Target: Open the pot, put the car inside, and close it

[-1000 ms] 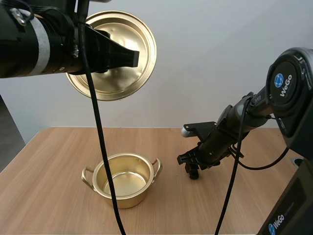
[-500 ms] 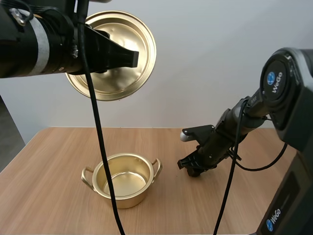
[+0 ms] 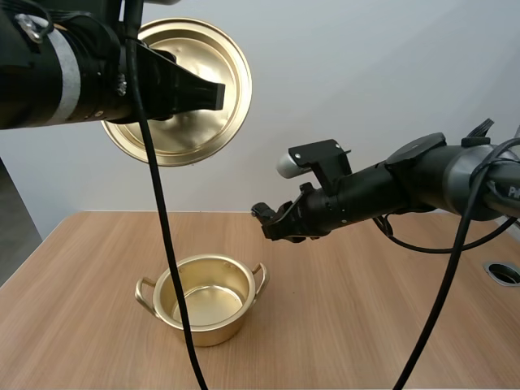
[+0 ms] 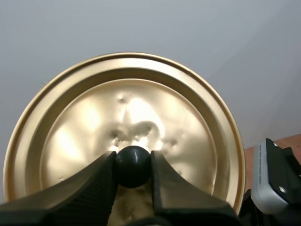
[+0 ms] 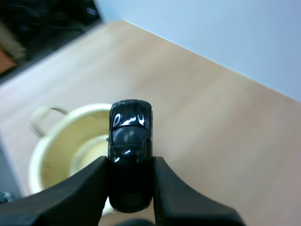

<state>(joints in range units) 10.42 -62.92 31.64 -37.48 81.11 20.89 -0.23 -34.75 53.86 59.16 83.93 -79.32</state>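
— while the right gripper (image 5: 130, 164) had the car (image 5: 130, 136) in hand, how should the drop have been done well?
— slowly and low. its fingers were closed on the flanks of the little black car, whose length ran straight out from the wrist. the pot (image 3: 203, 325) stood open on the table (image 3: 366, 325). i judged the hand needed to bring the car squarely over the pot's mouth and then come down close before letting go. that way the car would not strike the rim or shove the light pot.
— and where was the car relative to the pot?
— in the air, touching nothing but the fingers. in the right wrist view it hung over the pot's rim. in the high view the gripper was above the pot and off to its right, not yet over the middle.
— and the lid?
— the lid (image 4: 141, 103) was up high in the left gripper (image 4: 132, 157), whose fingers pinched its black knob (image 4: 132, 167). it was well above the pot and clear of the drop.
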